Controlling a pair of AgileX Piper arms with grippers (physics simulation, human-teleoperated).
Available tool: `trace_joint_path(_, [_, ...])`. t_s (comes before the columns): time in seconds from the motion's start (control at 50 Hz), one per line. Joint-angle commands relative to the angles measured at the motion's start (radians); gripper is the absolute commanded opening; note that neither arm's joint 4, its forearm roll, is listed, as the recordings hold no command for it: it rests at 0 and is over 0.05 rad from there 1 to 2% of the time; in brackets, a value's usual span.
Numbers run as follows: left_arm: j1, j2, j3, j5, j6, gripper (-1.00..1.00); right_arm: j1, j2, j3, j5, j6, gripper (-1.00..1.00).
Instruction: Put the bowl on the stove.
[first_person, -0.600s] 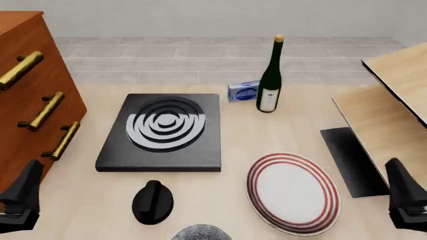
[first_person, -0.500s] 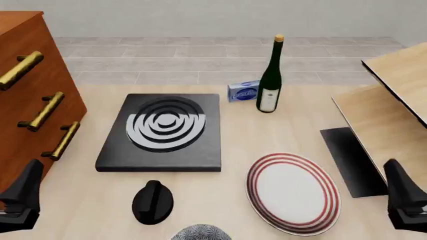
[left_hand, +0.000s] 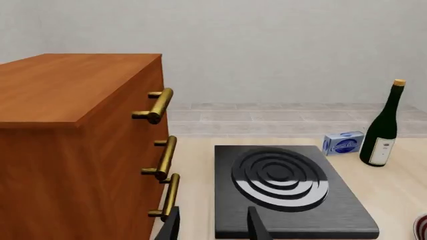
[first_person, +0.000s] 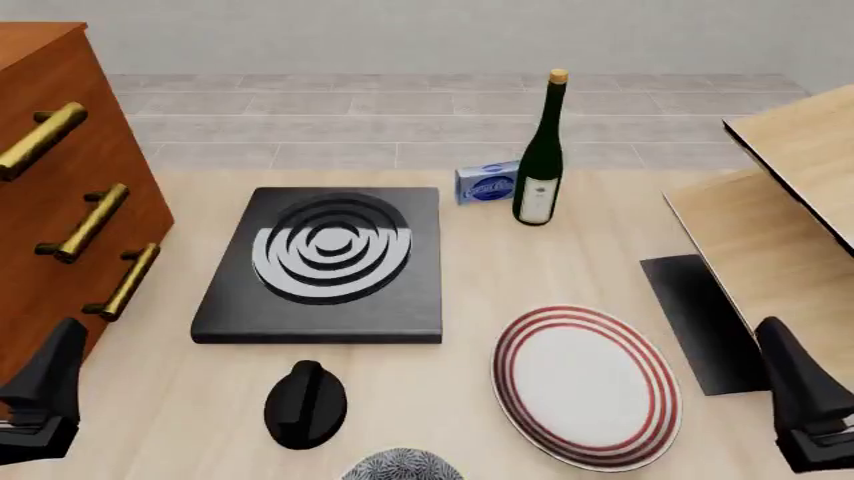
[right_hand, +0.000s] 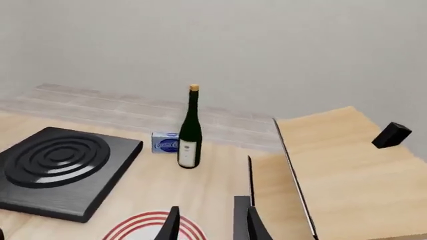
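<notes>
Bowl (first_person: 402, 465) sits at the table's (first_person: 534, 265) near edge, between both sets of fingers, touching neither. Stove (first_person: 327, 262) lies ahead of it, w/ black knob (first_person: 306, 402) between. Left fingers (left_hand: 212, 226) & right fingers (right_hand: 211, 224) are spread apart, holding nothing.

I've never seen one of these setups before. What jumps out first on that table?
Probably the black stove with its silver-grey ringed burner, lying left of centre, and the tall dark wine bottle standing behind it to the right beside a small blue box. Nearer the front lies a white red-ringed plate, with a black knob to its left. Only the speckled bowl's rim peeks in at the bottom edge.
</notes>
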Motion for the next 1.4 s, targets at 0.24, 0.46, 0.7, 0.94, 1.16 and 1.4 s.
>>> trace_joint_path(0.24, [0.0,0.002,-0.001,-0.001,0.0,1.0,0.399,-0.001,-0.169,0.165,-0.422,1.0])
trace_joint_path(0.46, [0.0,0.008,0.0,-0.008,0.0,1.0,0.497,0.002,-0.184,0.228,-0.561,1.0])
trace_joint_path(0.7, [0.0,0.016,0.001,-0.017,0.0,1.0,0.648,0.049,-0.183,0.286,-0.647,1.0])
trace_joint_path(0.94, [0.0,0.016,0.001,-0.017,0.0,1.0,0.772,0.157,-0.201,0.294,-0.741,1.0])
trace_joint_path(1.16, [0.0,0.016,0.001,-0.017,0.0,1.0,0.836,0.246,-0.181,0.286,-0.844,1.0])
trace_joint_path(1.4, [0.0,0.016,0.001,-0.017,0.0,1.0,0.901,0.314,-0.178,0.323,-0.954,1.0])
